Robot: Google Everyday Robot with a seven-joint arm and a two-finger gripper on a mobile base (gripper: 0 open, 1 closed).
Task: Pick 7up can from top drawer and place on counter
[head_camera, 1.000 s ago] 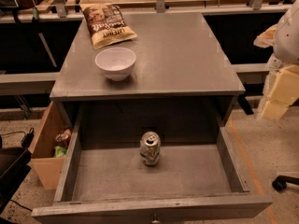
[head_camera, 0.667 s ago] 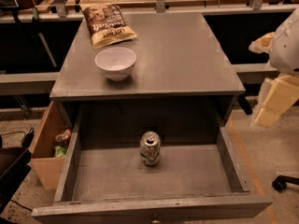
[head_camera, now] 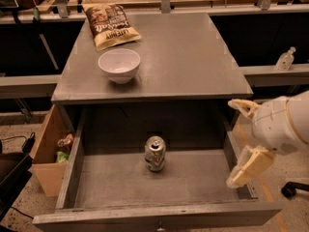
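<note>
The 7up can (head_camera: 155,153) stands upright in the middle of the open top drawer (head_camera: 120,187), silver lid up. The grey counter (head_camera: 183,57) lies above and behind the drawer. My gripper (head_camera: 236,144) is at the right, over the drawer's right side wall, about level with the can and well to its right. Its two pale fingers (head_camera: 244,108) are spread apart with nothing between them.
A white bowl (head_camera: 119,65) and a brown-yellow snack bag (head_camera: 110,24) sit on the counter's left part. A small tan wooden crate (head_camera: 47,151) stands left of the drawer. A clear bottle (head_camera: 285,59) is on a shelf at the right.
My gripper has moved left and down, from beside the cabinet's right edge to over the drawer's right side. The can, bowl and bag have not moved.
</note>
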